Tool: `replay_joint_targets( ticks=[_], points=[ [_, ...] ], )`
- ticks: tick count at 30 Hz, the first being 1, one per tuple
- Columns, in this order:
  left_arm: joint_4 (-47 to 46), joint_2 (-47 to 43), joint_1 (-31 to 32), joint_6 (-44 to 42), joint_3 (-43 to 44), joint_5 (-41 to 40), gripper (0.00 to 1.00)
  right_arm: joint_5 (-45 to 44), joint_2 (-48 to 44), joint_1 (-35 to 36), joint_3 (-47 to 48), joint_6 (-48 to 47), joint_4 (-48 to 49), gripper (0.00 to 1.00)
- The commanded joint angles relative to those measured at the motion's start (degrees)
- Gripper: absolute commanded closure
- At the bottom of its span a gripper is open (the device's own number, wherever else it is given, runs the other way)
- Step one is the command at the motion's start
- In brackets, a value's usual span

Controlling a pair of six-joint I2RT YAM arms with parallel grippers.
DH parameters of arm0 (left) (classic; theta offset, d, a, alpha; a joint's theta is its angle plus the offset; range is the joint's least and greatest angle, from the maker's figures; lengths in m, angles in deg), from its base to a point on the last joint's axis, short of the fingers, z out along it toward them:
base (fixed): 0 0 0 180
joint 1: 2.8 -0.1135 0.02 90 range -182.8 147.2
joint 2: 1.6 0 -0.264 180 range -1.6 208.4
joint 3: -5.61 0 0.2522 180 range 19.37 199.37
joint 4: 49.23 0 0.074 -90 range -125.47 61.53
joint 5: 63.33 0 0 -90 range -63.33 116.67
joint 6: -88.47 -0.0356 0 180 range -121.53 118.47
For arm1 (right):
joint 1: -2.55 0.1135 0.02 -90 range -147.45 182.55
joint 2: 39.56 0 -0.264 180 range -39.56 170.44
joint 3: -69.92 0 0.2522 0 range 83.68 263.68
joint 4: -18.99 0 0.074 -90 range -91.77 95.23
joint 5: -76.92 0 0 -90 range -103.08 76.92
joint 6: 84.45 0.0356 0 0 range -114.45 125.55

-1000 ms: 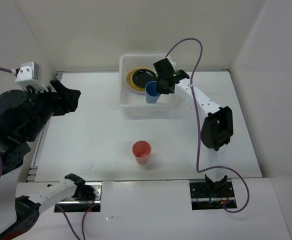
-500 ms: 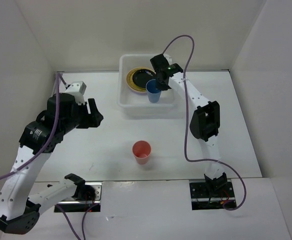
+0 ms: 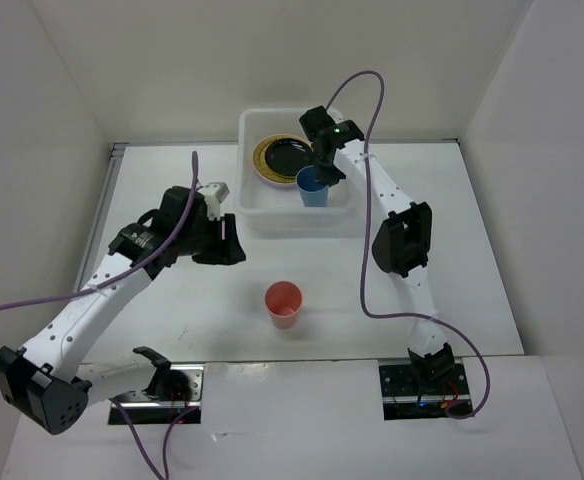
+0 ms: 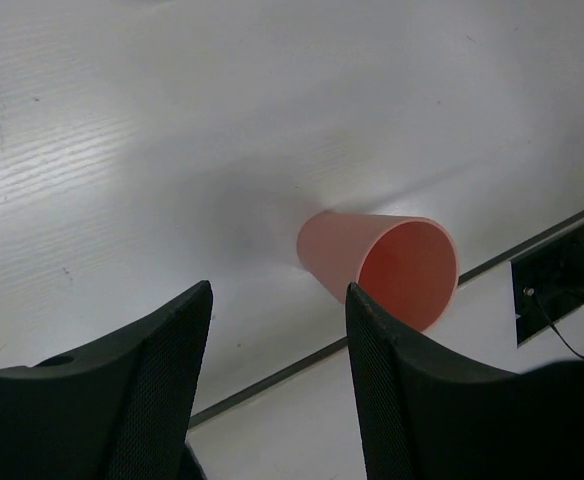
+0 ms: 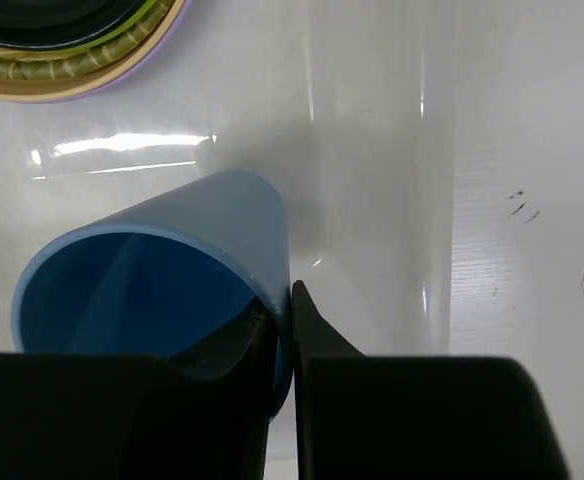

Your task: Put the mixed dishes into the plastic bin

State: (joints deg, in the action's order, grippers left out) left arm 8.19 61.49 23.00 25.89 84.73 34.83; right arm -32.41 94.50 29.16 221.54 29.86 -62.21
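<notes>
Your right gripper [image 5: 284,305] is pinching the wall of the blue plastic cup [image 5: 152,290], one finger inside and one outside. It's holding the cup mouth-up inside the white translucent plastic bin [image 3: 246,200], just beside the stack of round plates [image 3: 280,157]. Your left gripper [image 4: 277,300] is hovering partly open over the white table [image 3: 172,300], with the pink plastic cup [image 4: 387,265] standing just ahead of its fingers.

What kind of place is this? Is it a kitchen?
Not a kitchen, more likely a robot test booth. Plain white walls box in a white table, the left arm and right arm trail purple cables, and the right gripper holds a blue cup in the plastic bin.
</notes>
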Motion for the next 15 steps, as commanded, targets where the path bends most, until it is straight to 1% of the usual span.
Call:
replay_joint_targets(
  ticks=[1,4,6,7,12,15],
  points=[
    [-5.94,1.85,2.57,1.23,-1.64,1.42,0.37,-0.79,1.64,-0.33,5.04,-0.23,-3.57,0.85],
    [-8.93,4.58,4.86,2.89,-3.92,0.71,0.37,0.34,3.04,-0.33,7.06,0.29,-4.89,0.80],
    [-9.47,5.81,7.06,3.60,-3.93,0.02,0.37,0.35,4.10,-0.33,9.51,0.29,-6.56,0.77],
    [-10.17,5.82,7.68,4.30,-4.54,0.01,0.37,0.35,4.63,-0.33,10.23,0.29,-6.56,0.73],
    [-10.79,7.66,10.41,4.84,-4.54,-1.13,0.37,0.35,4.63,-0.33,11.37,0.82,-6.56,0.66],
    [-11.31,8.28,11.72,4.84,-4.54,-1.13,0.37,-0.27,2.53,-0.33,12.77,0.82,-6.56,0.59]
  ],
)
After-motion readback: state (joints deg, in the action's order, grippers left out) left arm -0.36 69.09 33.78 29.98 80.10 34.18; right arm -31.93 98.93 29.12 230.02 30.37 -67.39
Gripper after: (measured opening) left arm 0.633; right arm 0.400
